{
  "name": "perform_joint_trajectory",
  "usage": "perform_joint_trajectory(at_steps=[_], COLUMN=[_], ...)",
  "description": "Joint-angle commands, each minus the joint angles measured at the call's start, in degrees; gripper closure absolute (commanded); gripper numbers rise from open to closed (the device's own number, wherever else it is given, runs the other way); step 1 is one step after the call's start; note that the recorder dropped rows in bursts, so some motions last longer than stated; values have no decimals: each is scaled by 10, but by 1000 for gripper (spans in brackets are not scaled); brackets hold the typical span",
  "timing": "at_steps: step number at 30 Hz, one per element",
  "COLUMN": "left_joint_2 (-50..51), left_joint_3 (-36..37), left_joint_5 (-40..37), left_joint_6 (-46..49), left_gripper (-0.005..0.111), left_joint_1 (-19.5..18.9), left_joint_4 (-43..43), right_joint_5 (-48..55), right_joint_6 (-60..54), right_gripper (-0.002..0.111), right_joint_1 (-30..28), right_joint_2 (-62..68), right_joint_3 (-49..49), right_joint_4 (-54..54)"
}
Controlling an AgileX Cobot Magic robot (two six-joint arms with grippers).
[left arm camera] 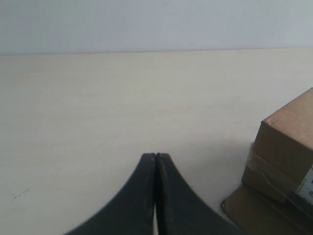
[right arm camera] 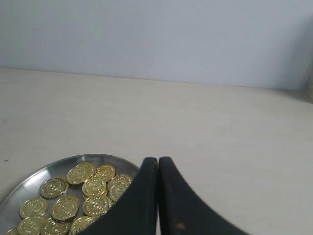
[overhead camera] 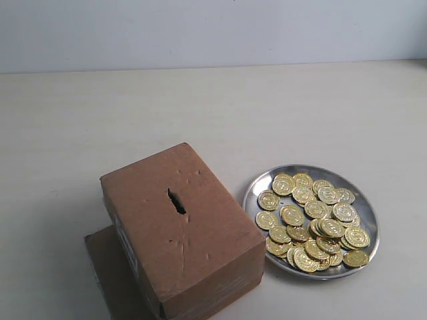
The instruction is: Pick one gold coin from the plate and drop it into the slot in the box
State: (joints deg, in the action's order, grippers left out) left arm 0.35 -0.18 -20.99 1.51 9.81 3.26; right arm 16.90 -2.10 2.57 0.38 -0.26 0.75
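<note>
A brown cardboard box (overhead camera: 180,233) stands at the front left of the exterior view, with a short dark slot (overhead camera: 176,201) in its top. To its right lies a round silver plate (overhead camera: 257,190) heaped with several gold coins (overhead camera: 313,220). No gripper shows in the exterior view. In the left wrist view my left gripper (left arm camera: 155,155) is shut with nothing in it, and a corner of the box (left arm camera: 286,147) is off to one side. In the right wrist view my right gripper (right arm camera: 157,159) is shut and empty, with the plate (right arm camera: 34,181) and its coins (right arm camera: 95,188) just beside its fingers.
A flat piece of brown cardboard (overhead camera: 110,270) lies under the box and sticks out at its left. The pale table (overhead camera: 213,113) stretches back to a light wall (overhead camera: 213,30).
</note>
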Motion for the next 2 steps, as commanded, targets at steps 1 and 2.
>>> perform_joint_trajectory(at_steps=[1,2], left_joint_2=[-3,-3], left_joint_3=[2,2], left_joint_5=[6,6], left_joint_6=[-2,-2], left_gripper=[107,107], left_joint_1=[0,0], left_joint_4=[-1,-1], right_joint_5=[-7,-7], right_joint_6=[-1,-1], right_gripper=[108,108], right_joint_1=[-2,-2], right_joint_2=[-4,-4], right_joint_3=[3,3], right_joint_4=[1,1])
